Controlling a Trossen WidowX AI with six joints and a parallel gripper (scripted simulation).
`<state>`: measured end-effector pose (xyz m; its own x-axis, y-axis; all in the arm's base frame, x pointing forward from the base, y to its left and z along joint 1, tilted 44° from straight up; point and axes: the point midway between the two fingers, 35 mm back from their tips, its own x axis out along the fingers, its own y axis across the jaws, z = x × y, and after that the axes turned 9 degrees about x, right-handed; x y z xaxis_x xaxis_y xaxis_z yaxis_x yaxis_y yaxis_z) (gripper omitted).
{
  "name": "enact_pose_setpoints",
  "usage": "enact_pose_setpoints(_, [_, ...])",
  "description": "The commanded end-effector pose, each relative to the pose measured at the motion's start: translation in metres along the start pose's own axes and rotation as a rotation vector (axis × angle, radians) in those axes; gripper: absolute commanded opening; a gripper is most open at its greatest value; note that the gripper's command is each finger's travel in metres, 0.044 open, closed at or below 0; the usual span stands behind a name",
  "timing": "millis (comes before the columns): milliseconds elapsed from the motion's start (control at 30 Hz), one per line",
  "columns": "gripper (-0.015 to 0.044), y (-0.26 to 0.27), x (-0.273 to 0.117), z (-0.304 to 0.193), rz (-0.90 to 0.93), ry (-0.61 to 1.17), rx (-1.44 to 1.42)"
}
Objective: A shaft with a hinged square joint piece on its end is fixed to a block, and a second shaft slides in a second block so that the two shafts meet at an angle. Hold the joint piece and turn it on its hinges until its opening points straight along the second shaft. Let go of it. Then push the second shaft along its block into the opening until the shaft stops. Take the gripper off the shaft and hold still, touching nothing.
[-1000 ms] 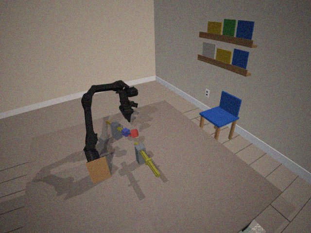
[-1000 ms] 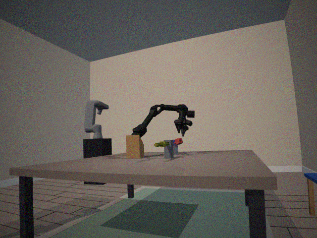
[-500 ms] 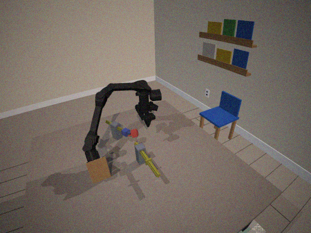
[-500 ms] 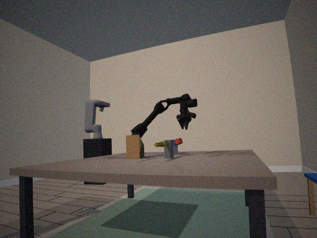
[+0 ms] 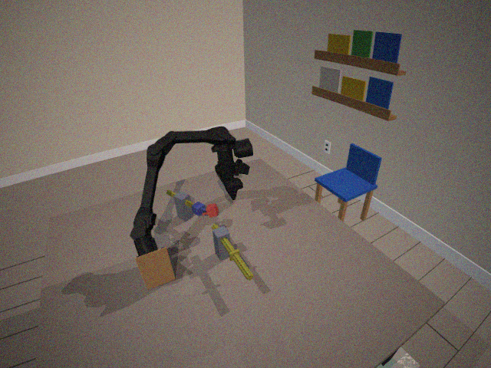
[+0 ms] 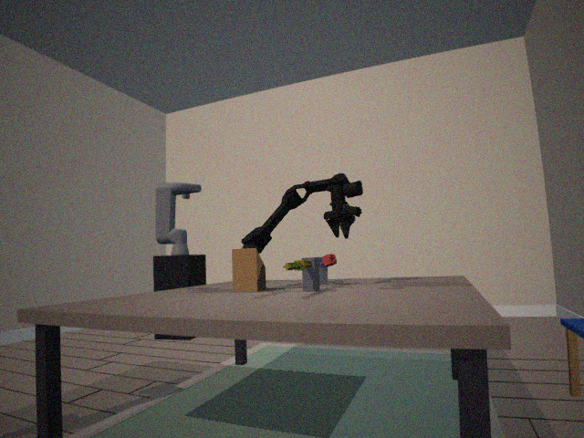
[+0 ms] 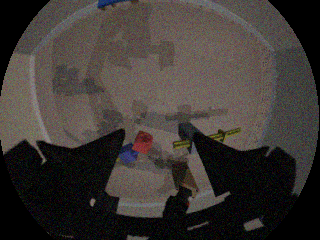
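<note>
The red square joint piece (image 5: 212, 209) (image 6: 328, 259) (image 7: 143, 142) hangs on a blue hinge part (image 5: 198, 208) (image 7: 129, 153) at the end of the first yellow shaft (image 5: 170, 192), which is held by a grey block (image 5: 183, 208). Exactly where its opening points is too small to tell. The second yellow shaft (image 5: 238, 259) (image 6: 296, 265) (image 7: 232, 133), with a collar, passes through another grey block (image 5: 220, 241) (image 6: 310, 276). Its short end stands apart from the red piece. My gripper (image 5: 234, 198) (image 6: 341, 235) (image 7: 160, 134) is open and empty, pointing down above the red piece's level, touching nothing.
The arm's orange base block (image 5: 156, 267) (image 6: 244, 270) stands on the table (image 6: 264, 329), beside the two shaft blocks. A blue chair (image 5: 344, 182) stands beyond the table. A grey robot arm (image 6: 163, 214) stands on a dark stand in the background.
</note>
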<state>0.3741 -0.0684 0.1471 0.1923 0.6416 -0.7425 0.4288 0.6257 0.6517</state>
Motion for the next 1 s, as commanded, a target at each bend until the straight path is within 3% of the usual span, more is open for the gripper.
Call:
enact_pose_setpoints(0, [0.0440,-0.001,0.005,-0.002,-0.014,-0.024,0.081])
enact_pose_setpoints(700, [0.0440,0.002,0.015,-0.005,-0.006,-0.147,0.395])
enact_pose_setpoints(967, [0.0440,0.003,0.052,-0.005,-0.006,-0.147,0.395])
